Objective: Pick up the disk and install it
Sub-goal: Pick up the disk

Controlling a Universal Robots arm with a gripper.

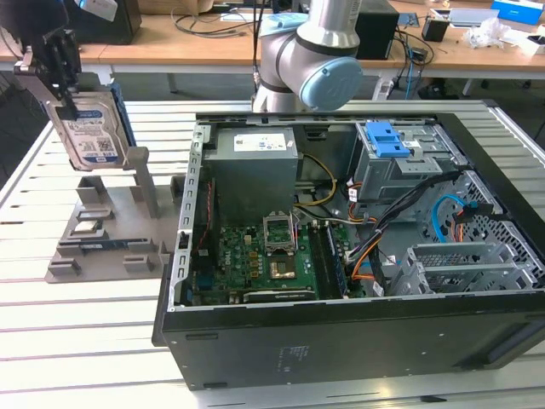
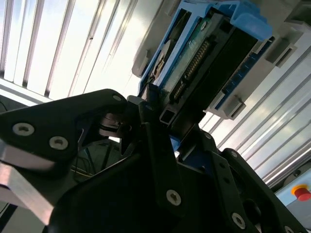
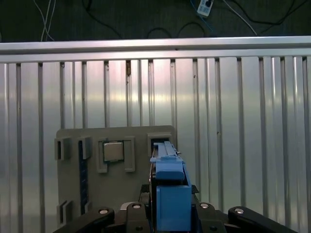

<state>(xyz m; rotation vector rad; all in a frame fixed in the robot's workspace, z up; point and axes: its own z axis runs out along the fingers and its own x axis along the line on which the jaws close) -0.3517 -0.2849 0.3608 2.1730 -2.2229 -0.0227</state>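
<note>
While aloft, blue-framed silver disk [image 1: 89,135]

table [image 1: 85,341]: slatted metal | open computer case [image 1: 341,349]: lies on table, exterior view's right | grey power supply [image 1: 255,175]: inside case | grey holder [image 1: 102,251]: beside case, exterior view's left

The disk [image 1: 88,136] is silver with a white-and-blue label, edged in blue plastic — the tool [image 1: 61,83] black. The bench [image 1: 77,324] is pale silver, striped with slats — the circuit board [image 1: 264,260] green.
</note>
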